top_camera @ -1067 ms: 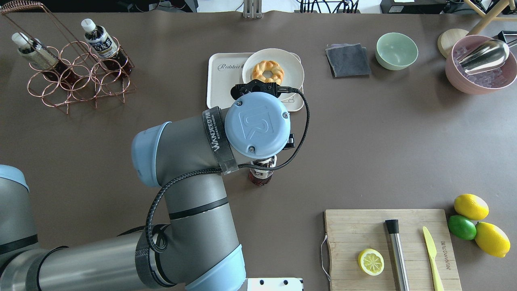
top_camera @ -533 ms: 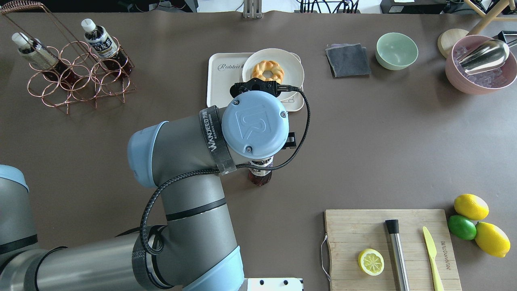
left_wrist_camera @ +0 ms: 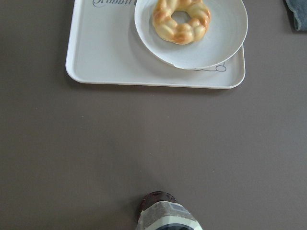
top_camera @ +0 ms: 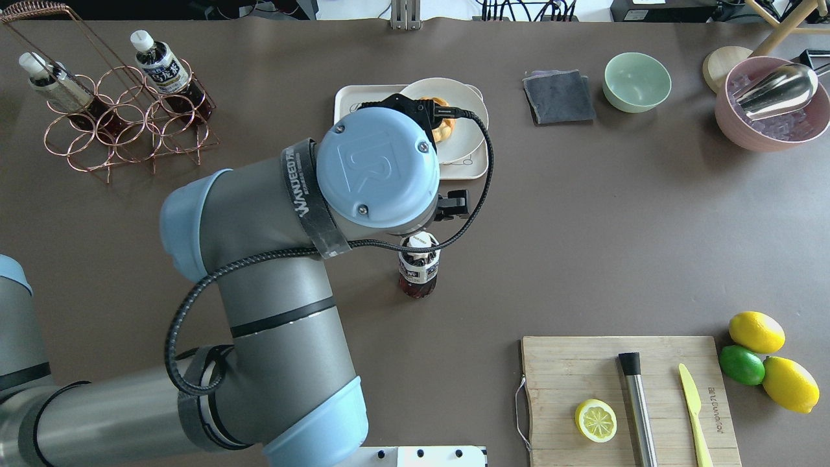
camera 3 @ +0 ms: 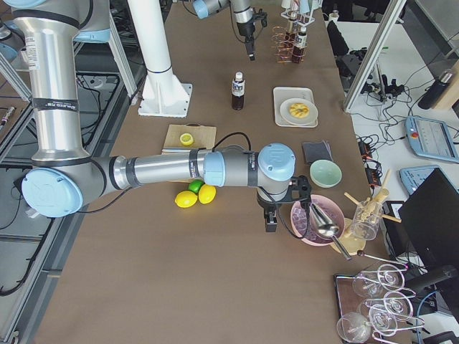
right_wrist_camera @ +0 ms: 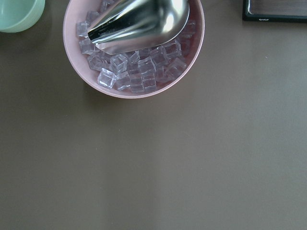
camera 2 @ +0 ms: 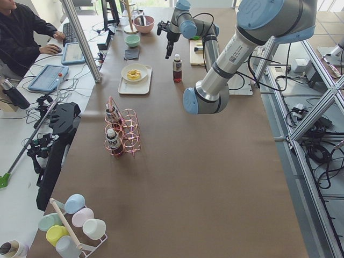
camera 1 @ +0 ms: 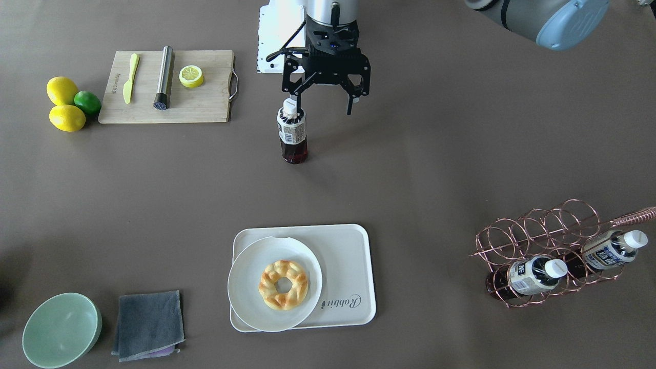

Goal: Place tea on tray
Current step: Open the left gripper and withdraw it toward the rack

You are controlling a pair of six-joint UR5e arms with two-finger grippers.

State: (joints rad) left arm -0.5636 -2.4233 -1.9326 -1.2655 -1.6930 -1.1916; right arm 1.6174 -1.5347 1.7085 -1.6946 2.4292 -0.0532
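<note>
A tea bottle [camera 1: 292,134] with dark liquid and a white cap stands upright on the brown table, well short of the tray; it also shows in the overhead view [top_camera: 419,263] and at the bottom of the left wrist view [left_wrist_camera: 168,216]. My left gripper [camera 1: 319,105] hangs open just above it, one fingertip [camera 1: 288,101] beside the cap, holding nothing. The cream tray [camera 1: 348,277] [top_camera: 347,104] [left_wrist_camera: 105,57] carries a round plate with a doughnut [camera 1: 283,284]. My right gripper [camera 3: 271,215] shows only in the exterior right view, beside the pink bowl; it is open.
A copper wire rack [top_camera: 123,123] holds two more bottles at the far left. A wooden cutting board [top_camera: 564,370] bears a lemon half, a metal rod and a yellow knife, with lemons and a lime [top_camera: 742,364] beside it. A grey cloth [top_camera: 559,96], green bowl [top_camera: 637,81] and ice bowl [right_wrist_camera: 134,48] stand at the far right.
My left wrist has risen and shifted toward the tray, now covering more of the plate. The tea bottle stays on the table and its cap has come into view.
</note>
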